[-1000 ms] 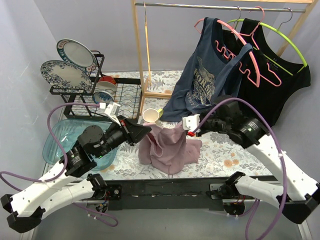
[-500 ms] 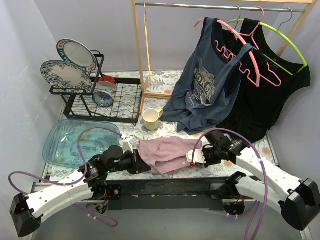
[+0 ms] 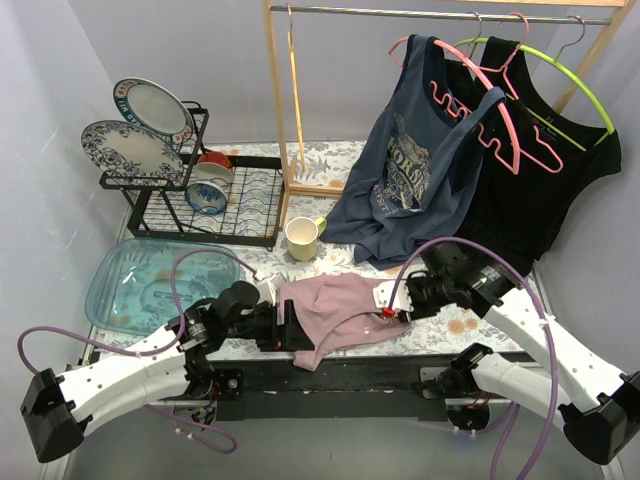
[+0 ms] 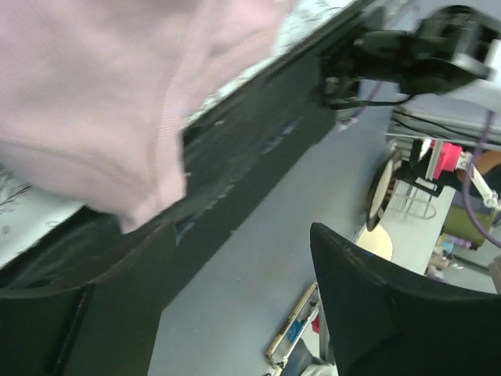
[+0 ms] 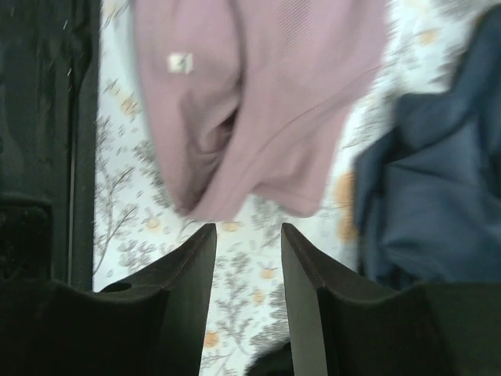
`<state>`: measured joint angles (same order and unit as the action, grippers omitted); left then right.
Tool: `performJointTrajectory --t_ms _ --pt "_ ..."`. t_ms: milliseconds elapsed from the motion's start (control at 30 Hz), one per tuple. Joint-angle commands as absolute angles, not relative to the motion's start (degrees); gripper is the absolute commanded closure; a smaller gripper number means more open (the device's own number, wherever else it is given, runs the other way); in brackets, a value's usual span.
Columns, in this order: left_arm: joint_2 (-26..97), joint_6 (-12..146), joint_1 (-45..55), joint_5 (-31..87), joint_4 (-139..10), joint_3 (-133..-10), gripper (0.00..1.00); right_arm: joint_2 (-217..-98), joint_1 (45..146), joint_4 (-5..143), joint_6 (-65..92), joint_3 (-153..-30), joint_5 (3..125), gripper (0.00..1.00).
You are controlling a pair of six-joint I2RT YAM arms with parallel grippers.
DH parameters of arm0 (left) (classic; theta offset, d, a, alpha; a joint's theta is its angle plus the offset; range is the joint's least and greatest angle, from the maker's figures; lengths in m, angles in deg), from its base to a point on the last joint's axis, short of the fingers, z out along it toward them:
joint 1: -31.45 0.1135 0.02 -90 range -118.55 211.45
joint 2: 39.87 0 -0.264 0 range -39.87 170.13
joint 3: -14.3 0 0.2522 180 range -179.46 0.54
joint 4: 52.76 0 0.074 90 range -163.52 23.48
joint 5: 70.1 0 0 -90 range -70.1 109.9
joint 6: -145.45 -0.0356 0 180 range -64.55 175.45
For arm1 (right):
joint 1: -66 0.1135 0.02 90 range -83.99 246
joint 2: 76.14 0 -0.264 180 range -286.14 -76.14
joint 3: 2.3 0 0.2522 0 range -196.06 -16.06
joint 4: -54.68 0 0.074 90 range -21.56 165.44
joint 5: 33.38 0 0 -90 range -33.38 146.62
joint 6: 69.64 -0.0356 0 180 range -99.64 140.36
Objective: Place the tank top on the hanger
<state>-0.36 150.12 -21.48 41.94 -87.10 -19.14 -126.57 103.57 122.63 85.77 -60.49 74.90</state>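
Observation:
The dusty-pink tank top (image 3: pixel 335 312) lies crumpled flat on the flowered tablecloth near the front edge. My left gripper (image 3: pixel 297 328) is at its left hem, open. In the left wrist view the fabric (image 4: pixel 94 94) hangs over the black table edge, and nothing sits in the left gripper (image 4: pixel 235 298). My right gripper (image 3: pixel 393 302) is at the top's right side, open. In the right wrist view the top (image 5: pixel 266 102) lies just ahead of the right gripper (image 5: pixel 246 243), with bare cloth between the fingers. The thin yellow-orange hanger (image 3: pixel 294 100) hangs edge-on from the rail by the left wooden post.
A dish rack (image 3: pixel 200 195) with plates stands at the back left, with a clear blue tub (image 3: pixel 140 285) in front of it. A cream mug (image 3: pixel 302 238) stands behind the tank top. A navy printed top (image 3: pixel 410 175) and a black top (image 3: pixel 545 180) hang at the right.
Both grippers carried the tank top down from a raised bunch onto the table. Both have opened and let go of it. The top now lies spread flat.

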Motion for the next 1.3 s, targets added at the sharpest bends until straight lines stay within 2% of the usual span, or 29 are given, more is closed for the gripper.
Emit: performJointTrajectory --t_ms 0,100,233,300,400,433,467,567,767,867,933,1000,1033,1167,1267 --pt "-3.74 145.72 -21.11 41.53 -92.78 -28.27 0.29 -128.51 103.45 122.59 81.29 -70.28 79.99 0.52" --pt "-6.73 140.63 -21.11 37.23 -96.48 -34.95 0.27 -130.8 103.45 115.76 74.61 -74.23 82.8 0.51" --pt "-7.35 132.45 -21.2 22.5 -97.11 -43.39 0.13 -134.58 103.01 104.84 60.12 -79.86 79.74 0.5" --pt "-4.64 127.55 -21.2 16.41 -95.02 -48.75 0.09 -137.73 102.92 102.11 51.53 -84.76 75.63 0.46" --pt "4.38 122.01 -21.11 7.08 -91.15 -57.53 0.05 -141.6 101.6 102.71 45.88 -89.79 76.56 0.42" --pt "7.21 121.28 -20.94 4.72 -90.26 -59.82 0.05 -142.05 99.6 103.24 45.42 -91.28 78.92 0.18" --pt "9.76 120.58 -20.85 1.91 -89.3 -64.36 0.04 -142.4 98.27 103.41 44.98 -91.64 81.81 0.02" --pt "19.87 118.91 -17.44 0.47 -84.55 -70.8 0.02 -142.15 92.39 103.51 44.44 -90.07 93.84 0.01" --pt "37.19 121.36 -5.21 2.15 -87.34 -94.44 0.02 -137.4 87.89 99.65 42.96 -83.13 96.96 0.02" --pt "47.01 122.42 -3.09 1.01 -93.75 -107.53 0.05 -136.17 86.66 99.02 42.17 -82.07 97.84 0.02" --pt "50.91 122.94 -3.09 -1.18 -98.15 -114.47 0.11 -135.64 85.7 98.5 41.64 -81.45 99.07 0.01" --pt "54.87 122.6 -3.09 -2.42 -100.09 -117.13 0.15 -134.85 85.34 98.23 41.2 -81.02 99.86 0.01" --pt "55.66 122.33 -3.09 -3.38 -100.44 -118.28 0.22 -134.59 84.99 98.14 41.02 -80.93 99.95 0.02" --pt "56.55 120.58 -3.09 -3.74 -98.69 -119.08 0.35 -133.45 84.29 97.35 40.32 -80.05 100.39 0.02" --pt "57.51 118.82 -3.09 -5.05 -98.69 -119.69 0.4 -132.92 83.76 97.09 39.96 -79.61 101.44 0.01"
